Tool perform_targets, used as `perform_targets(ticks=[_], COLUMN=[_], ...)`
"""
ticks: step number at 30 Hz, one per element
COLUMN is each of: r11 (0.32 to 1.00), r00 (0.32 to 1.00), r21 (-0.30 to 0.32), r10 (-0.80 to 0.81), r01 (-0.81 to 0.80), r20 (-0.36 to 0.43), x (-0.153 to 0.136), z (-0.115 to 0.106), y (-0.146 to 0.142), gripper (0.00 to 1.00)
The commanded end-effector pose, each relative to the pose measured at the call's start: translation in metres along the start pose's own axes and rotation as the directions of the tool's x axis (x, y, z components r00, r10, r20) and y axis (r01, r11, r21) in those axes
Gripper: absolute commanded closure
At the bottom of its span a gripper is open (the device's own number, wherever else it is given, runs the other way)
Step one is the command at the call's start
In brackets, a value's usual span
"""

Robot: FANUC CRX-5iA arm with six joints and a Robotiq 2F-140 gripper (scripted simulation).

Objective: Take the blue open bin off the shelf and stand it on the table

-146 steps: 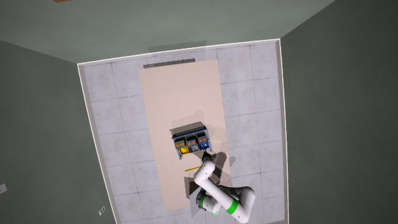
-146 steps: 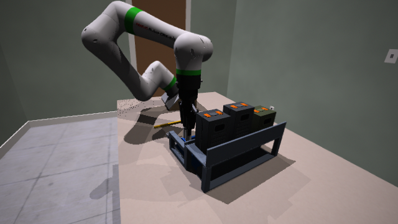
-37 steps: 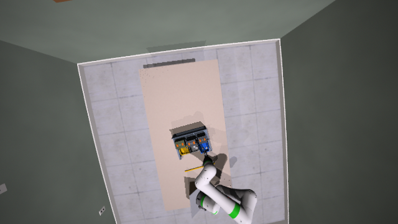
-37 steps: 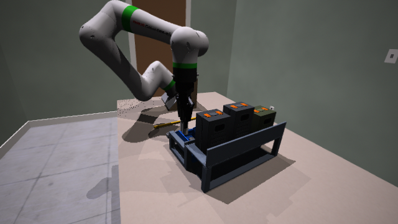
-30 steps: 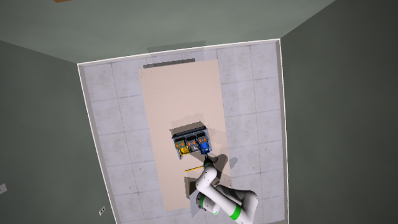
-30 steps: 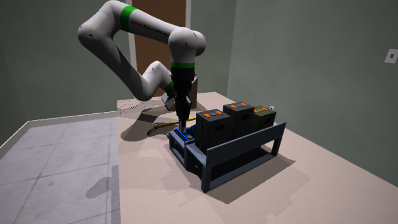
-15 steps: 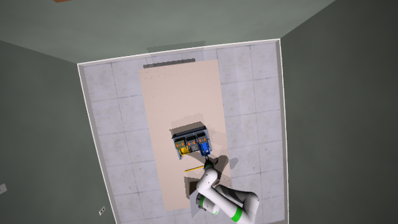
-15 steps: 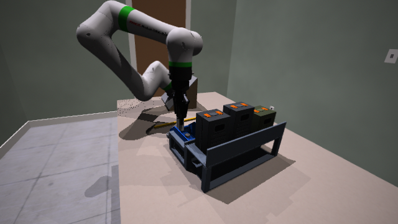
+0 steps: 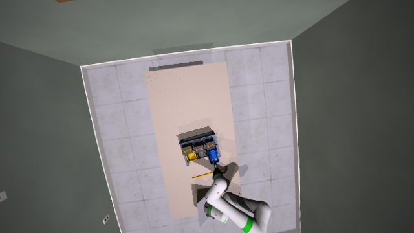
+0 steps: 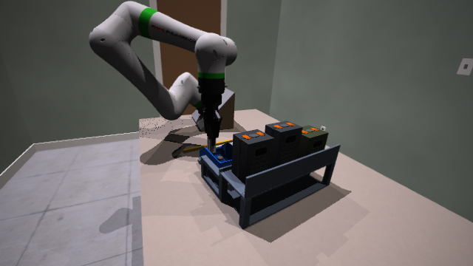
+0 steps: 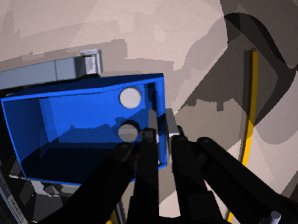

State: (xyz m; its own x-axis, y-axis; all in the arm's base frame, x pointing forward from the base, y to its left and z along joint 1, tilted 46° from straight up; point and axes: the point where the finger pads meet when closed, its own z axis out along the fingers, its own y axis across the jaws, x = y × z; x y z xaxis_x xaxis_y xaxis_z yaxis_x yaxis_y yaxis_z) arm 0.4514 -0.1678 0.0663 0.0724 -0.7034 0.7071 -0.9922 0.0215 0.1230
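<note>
A: Where's the bin [image 11: 80, 129] vs the claw [image 11: 162, 137]?

B: Right under it. Claw comes straight down and pinches the bin's front wall, one finger inside, one outside. Fingers nearly together, thin wall between them.

A: Bin location?

B: At the arm-side end of the shelf [image 10: 281, 174], sticking out past the shelf's front edge in the top view. Can't tell if its base touches the shelf.

A: Contents?

B: Two round pale parts [image 11: 131, 98] inside, close to the gripped wall.

A: Shapes, finishes?

B: Bin is a glossy blue open-top box with thin straight walls. Shelf is a slate-grey frame with a low rail along one long side. Three dark boxes [image 10: 254, 153] with orange marks on top stand in a row on it. In the top view a yellow bin [image 9: 191, 156] shows at the other end. Tabletop [image 10: 177, 229] is matte beige.

A: Room to move?

B: Tabletop is open in front of the shelf toward the arm. A thin yellow rod [image 10: 225, 142] lies there, near the bin. Tabletop edge runs close beside the shelf end where the bin is.
</note>
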Motion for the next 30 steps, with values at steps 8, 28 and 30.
perform_targets(ticks=[8,28,30], r11=[1.0,1.0,1.0], r00=[1.0,1.0,1.0], r21=[0.0,0.0,0.0], r10=[0.0,0.0,0.0], r01=[0.0,0.0,0.0], r20=[0.0,0.0,0.0], x=[0.0,0.0,0.0], z=[0.0,0.0,0.0], y=[0.028,0.058,0.058], gripper=[1.0,1.0,1.0])
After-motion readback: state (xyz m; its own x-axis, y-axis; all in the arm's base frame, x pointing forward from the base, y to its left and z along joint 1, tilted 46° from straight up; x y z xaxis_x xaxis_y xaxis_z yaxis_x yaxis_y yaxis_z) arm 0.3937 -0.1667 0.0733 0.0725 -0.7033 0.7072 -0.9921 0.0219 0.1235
